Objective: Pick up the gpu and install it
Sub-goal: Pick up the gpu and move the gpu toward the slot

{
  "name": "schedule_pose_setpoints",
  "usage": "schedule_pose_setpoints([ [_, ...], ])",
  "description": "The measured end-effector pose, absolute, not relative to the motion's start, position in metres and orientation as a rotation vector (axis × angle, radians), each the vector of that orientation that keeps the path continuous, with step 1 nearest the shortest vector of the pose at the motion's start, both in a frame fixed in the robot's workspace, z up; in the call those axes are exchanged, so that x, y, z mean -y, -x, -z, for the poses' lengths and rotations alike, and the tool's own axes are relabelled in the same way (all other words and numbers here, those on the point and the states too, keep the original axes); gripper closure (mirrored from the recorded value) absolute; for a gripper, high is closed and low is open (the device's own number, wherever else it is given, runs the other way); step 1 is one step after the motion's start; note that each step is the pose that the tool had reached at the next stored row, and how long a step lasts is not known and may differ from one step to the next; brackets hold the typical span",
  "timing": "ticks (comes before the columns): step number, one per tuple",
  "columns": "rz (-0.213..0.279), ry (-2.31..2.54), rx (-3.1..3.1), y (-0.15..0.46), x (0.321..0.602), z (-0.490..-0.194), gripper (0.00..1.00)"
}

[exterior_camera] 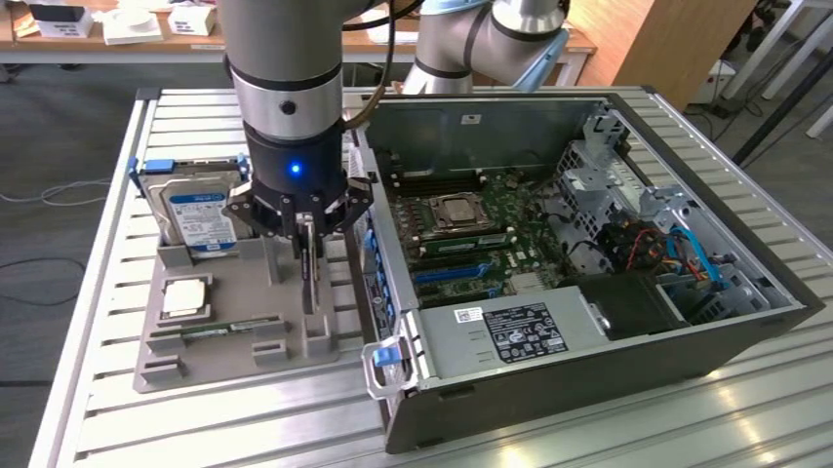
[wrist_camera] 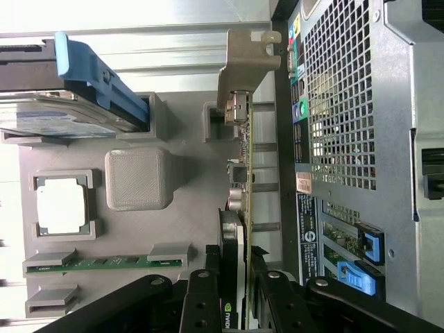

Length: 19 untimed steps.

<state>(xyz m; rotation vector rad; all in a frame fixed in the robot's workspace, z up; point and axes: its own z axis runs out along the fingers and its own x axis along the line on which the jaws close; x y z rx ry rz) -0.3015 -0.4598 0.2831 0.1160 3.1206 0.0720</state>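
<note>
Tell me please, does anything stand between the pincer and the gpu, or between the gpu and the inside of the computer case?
Nothing visible separates them: the pincer is shut on the gpu, upright and clear of the grey holder. Toward the motherboard, the case wall beside the holder stands between, though the top is open.

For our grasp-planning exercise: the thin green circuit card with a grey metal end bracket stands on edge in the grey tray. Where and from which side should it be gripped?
Probably its top edge, pinched across the two flat faces, coming straight down: the thin green circuit card stands upright in slots of the grey plastic tray, its lower edge seated.
</note>
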Motion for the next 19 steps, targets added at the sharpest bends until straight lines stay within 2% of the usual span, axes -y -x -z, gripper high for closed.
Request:
schedule_pose_setpoints([
  [8, -0.072, -0.116, -3.121, 0.302, 0.460, -0.298, 0.73],
  [19, -0.072, -0.116, -3.121, 0.301, 0.460, -0.334, 0.73],
])
